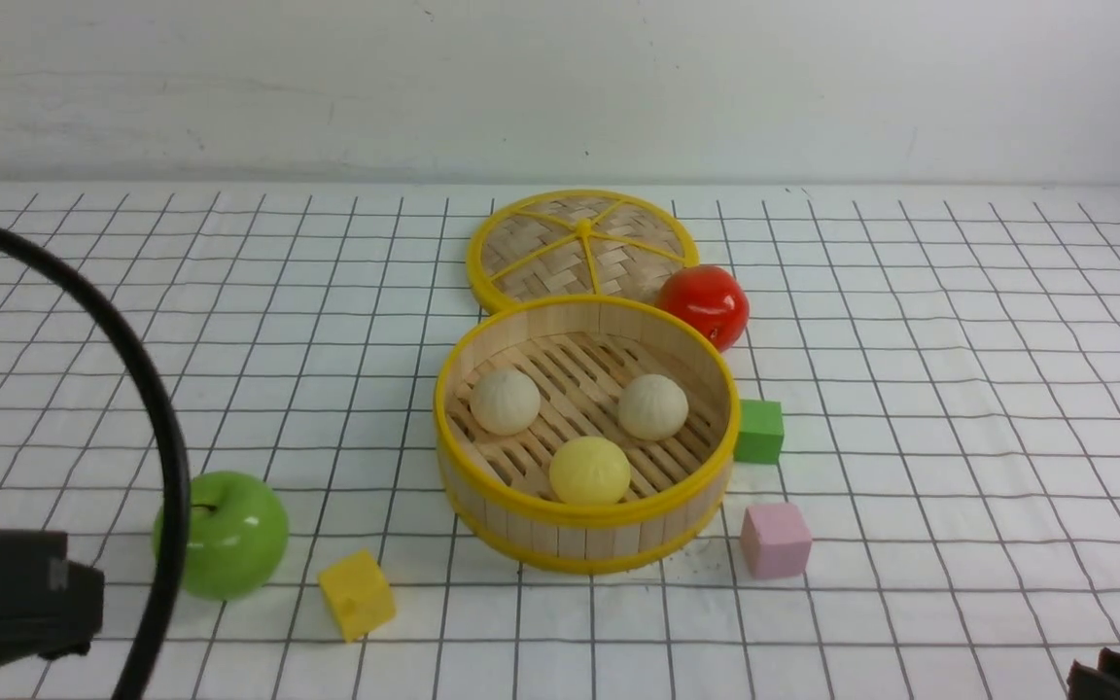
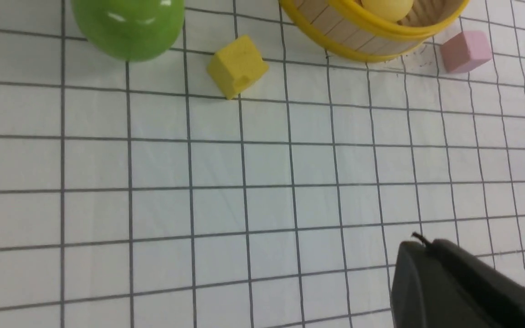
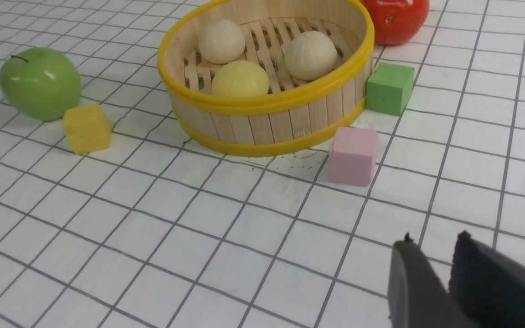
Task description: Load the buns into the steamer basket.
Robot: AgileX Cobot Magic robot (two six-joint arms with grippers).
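Your right gripper (image 3: 434, 239) has its dark jaws drawn almost together, with only a sliver of cloth showing between the tips and nothing in them. It hangs over the white gridded tablecloth (image 1: 959, 389) at the near right. Your left gripper (image 2: 422, 241) is only partly in frame at the near left. Its jaws read as one dark mass, pressed together and empty.

Further out, the round steamer basket with pale wooden slats and yellow rims (image 1: 570, 544) sits mid-table, and the buns are all on its slatted floor. By my reading the loading is done, so your step is a clean finish: keep both arms low and near, well apart from the basket, and swing nothing across the glossy green apple (image 1: 229, 533) or the yellow foam cube (image 1: 357, 594) at the near left.

Count to confirm:
- **Buns:** three, namely a matte cream bun at the far left (image 1: 505, 400), another at the far right (image 1: 652, 406), and one pale yellow bun nearest you (image 1: 589, 470).
- **Basket and lid:** one basket, plus one flat woven lid with yellow spokes (image 1: 581, 248) behind it.
- **Fruit:** one apple and one shiny red tomato (image 1: 706, 303).
- **Cubes:** three, the yellow one, a green cube (image 1: 759, 431) and a pink cube (image 1: 775, 540).
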